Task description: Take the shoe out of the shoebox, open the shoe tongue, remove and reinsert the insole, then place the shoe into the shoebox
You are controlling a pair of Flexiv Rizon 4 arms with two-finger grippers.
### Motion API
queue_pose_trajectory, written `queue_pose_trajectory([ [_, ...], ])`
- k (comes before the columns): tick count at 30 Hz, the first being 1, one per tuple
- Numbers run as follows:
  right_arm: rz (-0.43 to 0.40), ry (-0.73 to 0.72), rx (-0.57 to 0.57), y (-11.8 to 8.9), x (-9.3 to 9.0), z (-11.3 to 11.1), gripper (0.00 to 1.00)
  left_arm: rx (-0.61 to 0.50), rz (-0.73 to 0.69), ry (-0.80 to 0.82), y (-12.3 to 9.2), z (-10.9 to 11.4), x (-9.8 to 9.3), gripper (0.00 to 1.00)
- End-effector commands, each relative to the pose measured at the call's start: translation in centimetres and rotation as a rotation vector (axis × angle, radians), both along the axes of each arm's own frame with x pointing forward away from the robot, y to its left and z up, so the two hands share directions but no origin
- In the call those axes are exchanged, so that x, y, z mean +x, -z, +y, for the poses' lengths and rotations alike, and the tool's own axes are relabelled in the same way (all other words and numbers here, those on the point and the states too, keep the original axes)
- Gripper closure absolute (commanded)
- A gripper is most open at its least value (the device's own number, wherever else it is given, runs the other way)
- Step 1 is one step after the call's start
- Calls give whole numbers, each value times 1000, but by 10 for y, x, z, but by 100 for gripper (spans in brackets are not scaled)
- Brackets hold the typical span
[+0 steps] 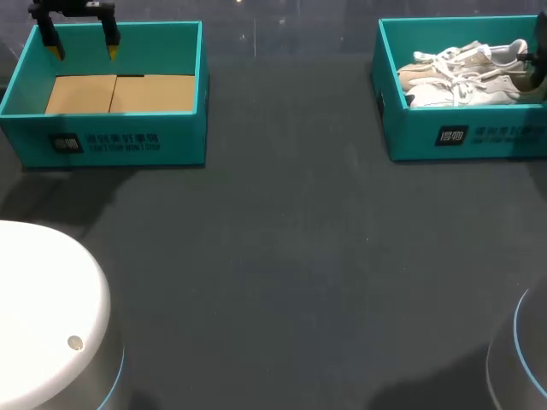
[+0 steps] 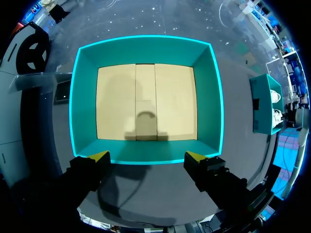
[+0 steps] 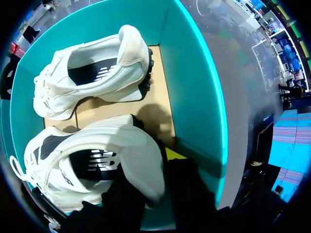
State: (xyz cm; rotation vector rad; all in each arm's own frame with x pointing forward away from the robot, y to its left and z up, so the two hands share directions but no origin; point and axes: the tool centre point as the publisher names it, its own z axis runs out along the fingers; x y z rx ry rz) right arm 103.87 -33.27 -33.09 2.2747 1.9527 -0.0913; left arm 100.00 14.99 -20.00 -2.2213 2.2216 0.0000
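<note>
Resting right gripper low in far-right shoebox, at heel of the nearer shoe, prob. for lifting it out; closed or not, can't tell. Hanging left gripper wide open, holding nothing, above far-left box, prob. waiting clear.

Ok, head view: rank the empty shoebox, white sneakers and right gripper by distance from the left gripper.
1. The empty shoebox, just below the left gripper.
2. The white sneakers, in the other shoebox across the table.
3. The right gripper, at the sneakers' far end.

Matt cardboard shoebox, smooth leathery shoe, dark matt table
</note>
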Motion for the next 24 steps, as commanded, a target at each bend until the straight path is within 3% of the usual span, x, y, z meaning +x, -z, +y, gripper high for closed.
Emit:
queue_pose_trajectory([
  [1,1,12,-4,-8,1,2,100,0,0,0,0,0,0,0],
  [11,-15,34,-33,-29,4,4,100,0,0,0,0,0,0,0],
  [24,-64,44,-87,-73,6,2,100,0,0,0,0,0,0,0],
])
